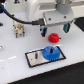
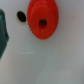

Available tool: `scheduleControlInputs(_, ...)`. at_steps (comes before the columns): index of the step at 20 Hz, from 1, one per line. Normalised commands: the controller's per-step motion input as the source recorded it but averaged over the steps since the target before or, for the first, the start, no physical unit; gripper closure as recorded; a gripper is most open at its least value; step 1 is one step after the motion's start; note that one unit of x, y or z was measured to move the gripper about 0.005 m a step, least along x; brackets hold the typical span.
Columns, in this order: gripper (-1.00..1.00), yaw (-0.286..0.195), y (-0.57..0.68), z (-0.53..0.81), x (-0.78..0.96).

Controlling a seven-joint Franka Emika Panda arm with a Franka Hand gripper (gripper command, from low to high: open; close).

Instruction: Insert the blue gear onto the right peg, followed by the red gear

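Step in hand: the blue gear (image 1: 49, 52) is seen lying on the grey plate (image 1: 35, 58) toward the exterior view's right, over the place of the right peg, whose dark tip shows through the gear's centre hole; step 1 is judged done, and the pickup of the red gear (image 1: 53, 36) is judged to be in hand.
Red gear position: it is seen flat on the white table (image 1: 15, 67), just beyond the plate and apart from the blue gear.
Gripper: the gripper (image 1: 56, 27) is held just above the red gear, empty; the 2 fingers appear spread, with a gap between them.
Next move: a straight descent is called for, the fingers closed on the rim or hub, then a lift and a carry to the bare peg.
Red gear shape: in the wrist view the red gear (image 2: 42, 20) is shown as a round disc with a dark centre hole; fine teeth are seen along the rim.
Materials: both gears look like smooth moulded plastic; the table looks glossy.
Other peg: 1 thin dark pin (image 1: 35, 56) is left bare on the plate.
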Motion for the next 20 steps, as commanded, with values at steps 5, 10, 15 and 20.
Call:
scheduleControlInputs(5,-1.0,0.0,0.08,-0.37,-0.34)
scheduleControlInputs(10,-1.0,0.0,0.07,-0.33,-0.35)
scheduleControlInputs(15,-1.0,0.0,-0.02,-0.28,-0.16)
scheduleControlInputs(20,1.0,0.0,-0.09,-0.11,0.04)
